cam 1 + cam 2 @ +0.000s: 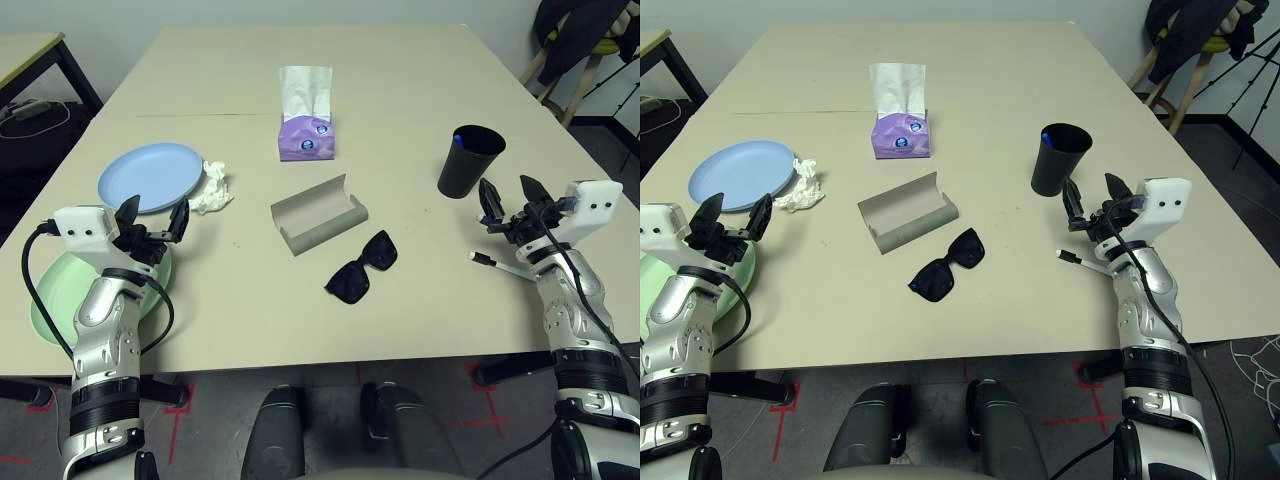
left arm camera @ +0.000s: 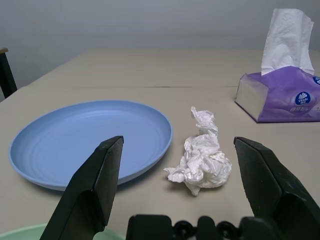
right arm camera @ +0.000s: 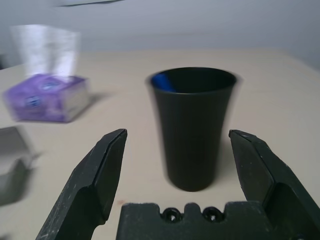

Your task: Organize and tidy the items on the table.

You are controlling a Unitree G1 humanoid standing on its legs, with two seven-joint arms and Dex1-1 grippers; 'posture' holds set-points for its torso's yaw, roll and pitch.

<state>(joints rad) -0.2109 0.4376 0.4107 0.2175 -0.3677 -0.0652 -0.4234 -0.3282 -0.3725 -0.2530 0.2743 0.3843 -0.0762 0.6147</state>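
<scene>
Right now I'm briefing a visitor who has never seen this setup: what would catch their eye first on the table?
Probably the purple tissue box standing far centre, with the open grey case and black sunglasses lying apart in the middle. At the left, a blue plate has a crumpled tissue beside it, facing the open left gripper. At the right, the open right gripper faces a black cup.

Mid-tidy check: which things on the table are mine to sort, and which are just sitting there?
To sort:
blue plate
green plate
crumpled tissue
glasses case, open
sunglasses
black cup, blue pen inside
white pen

Just sitting there:
purple tissue box
side desk
</scene>
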